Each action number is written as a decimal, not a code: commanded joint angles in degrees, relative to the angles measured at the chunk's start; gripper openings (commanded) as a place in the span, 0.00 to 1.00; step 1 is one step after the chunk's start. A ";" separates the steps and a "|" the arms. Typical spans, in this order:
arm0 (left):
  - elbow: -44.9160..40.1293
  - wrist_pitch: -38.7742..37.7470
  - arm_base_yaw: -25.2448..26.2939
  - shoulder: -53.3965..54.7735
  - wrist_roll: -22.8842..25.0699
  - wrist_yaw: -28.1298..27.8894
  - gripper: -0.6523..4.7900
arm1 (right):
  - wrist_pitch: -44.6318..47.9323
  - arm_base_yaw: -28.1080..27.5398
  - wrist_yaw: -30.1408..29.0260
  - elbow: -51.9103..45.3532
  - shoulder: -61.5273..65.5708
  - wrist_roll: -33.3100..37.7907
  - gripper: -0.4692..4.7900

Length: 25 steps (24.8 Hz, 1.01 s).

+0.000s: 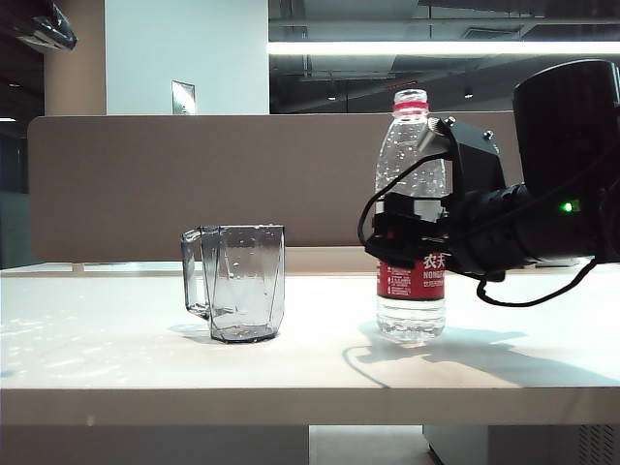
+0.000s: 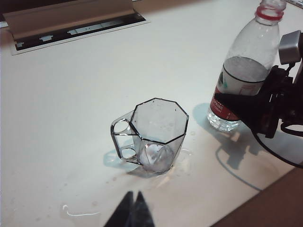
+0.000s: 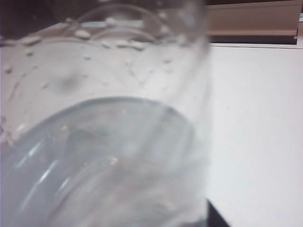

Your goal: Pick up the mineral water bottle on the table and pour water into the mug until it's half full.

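The mineral water bottle point(image 1: 412, 155) point(image 2: 246, 61) stands upright on the white table point(image 1: 97, 349), right of the mug, uncapped, with water point(image 1: 412, 315) in its lower part. My right gripper point(image 1: 407, 232) reaches in from the right, and its jaws straddle the bottle at its label. A black finger point(image 2: 241, 106) lies across the label. Whether the pads press on the plastic does not show. In the right wrist view the bottle point(image 3: 94, 142) fills the left two thirds of the picture, blurred. The smoky faceted mug point(image 1: 242, 281) point(image 2: 156, 137) stands apart on the left and holds only droplets. My left gripper point(image 2: 134, 196) hovers shut high above the table.
A tan partition point(image 1: 145, 184) runs behind the table. A cable slot point(image 2: 75, 30) lies in the tabletop on the far side of the mug. Small wet patches point(image 2: 80, 213) lie on the table around the mug's base. The table's front edge point(image 1: 291, 402) is close to both objects.
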 commanded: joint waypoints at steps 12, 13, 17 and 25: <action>0.22 0.57 0.02 -0.07 0.07 0.26 0.12 | -10.82 0.07 0.76 2.84 -3.45 -18.03 0.52; 0.22 0.57 0.02 -0.07 0.07 0.26 0.12 | -14.45 0.07 1.68 3.93 -4.31 -20.70 0.52; 0.22 0.57 0.02 -0.07 0.07 0.26 0.12 | -22.91 0.07 5.62 7.56 -6.12 -29.88 0.52; 0.22 0.57 0.02 -0.07 0.07 0.26 0.12 | -31.23 0.11 14.03 13.92 -7.48 -53.46 0.52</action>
